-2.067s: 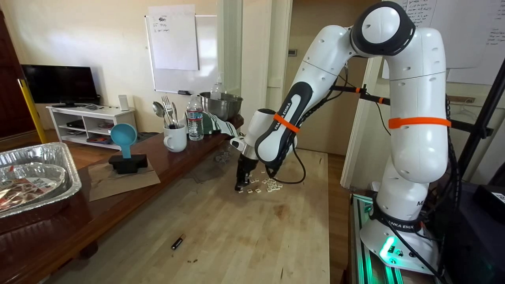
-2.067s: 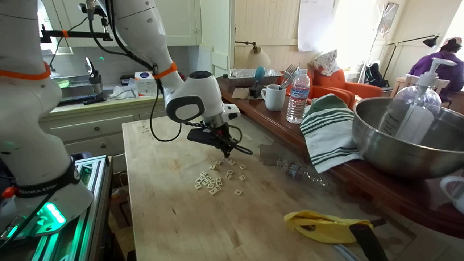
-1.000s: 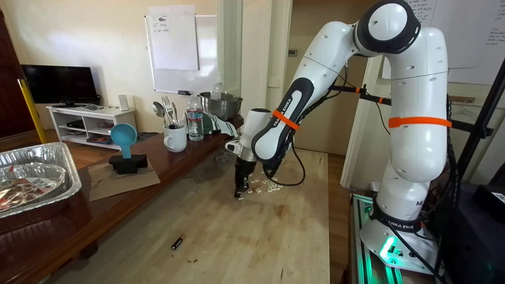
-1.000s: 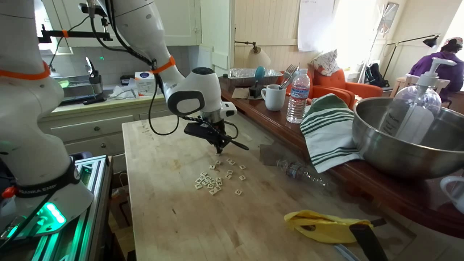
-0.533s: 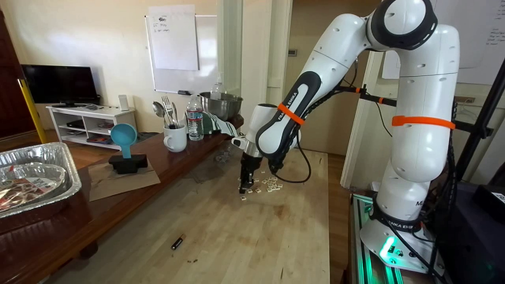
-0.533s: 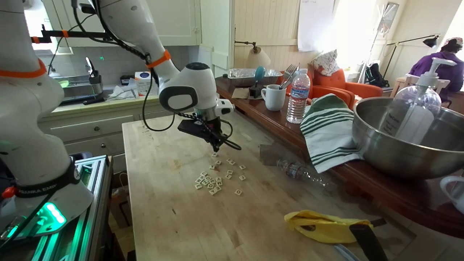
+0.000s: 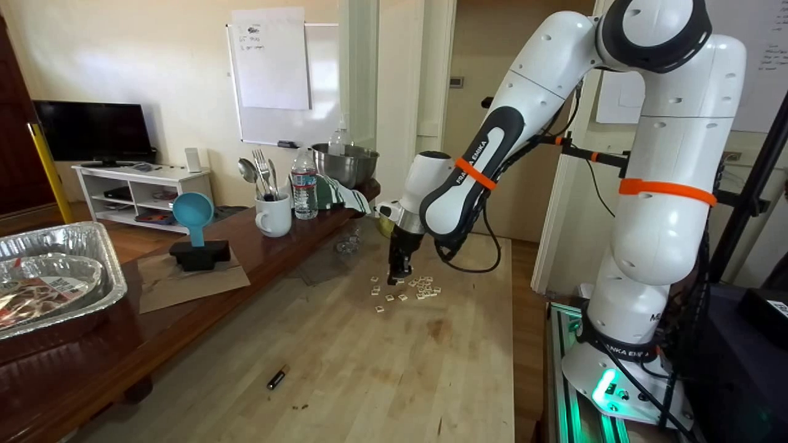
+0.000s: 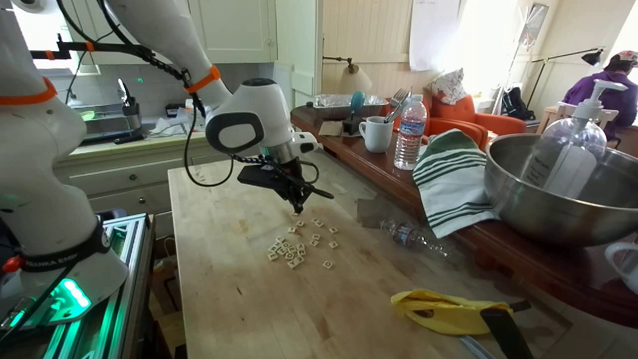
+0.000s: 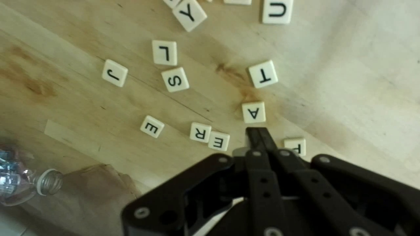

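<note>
1. My gripper [image 9: 257, 129] has its two black fingers pressed together, with nothing that I can see between them.
2. It points down over the wood table [image 9: 65, 108]. The tips look apart from the wood, but I can't tell how high they are.
3. The A tile [image 9: 254, 112] is right by my tips. In the wrist view it lies flat just past them, on the way to the heap of tiles [image 8: 290, 256].
4. The A tile is square, so it has no long side. Its edges run nearly the same way as my fingers.
5. In that view a T tile [image 9: 295, 146] sits to the right, partly hidden by me. To the left, an R tile [image 9: 200, 132] and an E tile [image 9: 219, 141] look like they touch.
6. The tiles look hard, smooth and thin, cream with black letters. The wood is pale, with brown stains.
7. A clear plastic bottle [image 9: 16, 183] lies on its side, well apart, by a brown sheet [image 9: 95, 193] like paper.
</note>
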Motion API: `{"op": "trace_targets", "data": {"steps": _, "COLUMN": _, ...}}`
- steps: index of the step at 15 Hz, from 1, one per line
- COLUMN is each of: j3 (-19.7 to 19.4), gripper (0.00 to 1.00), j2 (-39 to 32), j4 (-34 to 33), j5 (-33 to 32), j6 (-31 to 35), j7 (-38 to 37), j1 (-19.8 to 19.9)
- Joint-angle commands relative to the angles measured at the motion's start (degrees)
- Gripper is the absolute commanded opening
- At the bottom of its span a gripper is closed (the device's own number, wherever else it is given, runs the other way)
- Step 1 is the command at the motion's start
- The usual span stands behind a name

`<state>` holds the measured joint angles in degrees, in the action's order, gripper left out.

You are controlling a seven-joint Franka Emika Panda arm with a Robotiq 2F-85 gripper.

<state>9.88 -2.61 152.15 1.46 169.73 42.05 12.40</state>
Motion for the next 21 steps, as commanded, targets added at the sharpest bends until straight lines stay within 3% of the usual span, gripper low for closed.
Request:
{"op": "trace_targets", "data": {"steps": 1, "j3": -1.75, "gripper": 0.0, "j2": -2.18, "j4": 0.9, "j5": -4.71, "j6": 4.79, "j7": 1.9, "j1": 0.27}}
{"op": "trace_targets", "data": {"steps": 5, "j3": 1.18, "gripper": 0.0, "j2": -6.07, "j4": 0.01, "j5": 0.22, "j6": 9.84, "j7": 6.82, "j1": 1.25}}
{"op": "trace_targets", "data": {"steps": 15, "j3": 2.52, "gripper": 0.0, "j2": -10.76, "j4": -1.61, "j5": -2.18, "j6": 10.81, "j7": 9.87, "j1": 2.43}}
{"op": "trace_targets", "data": {"steps": 18, "j3": 6.21, "gripper": 0.0, "j2": -11.7, "j4": -2.42, "j5": 0.01, "j6": 10.55, "j7": 10.15, "j1": 4.64}}
{"op": "trace_targets", "data": {"steps": 21, "j3": 12.48, "gripper": 0.0, "j2": -13.37, "j4": -3.93, "j5": 3.0, "j6": 9.69, "j7": 10.28, "j1": 9.1}}
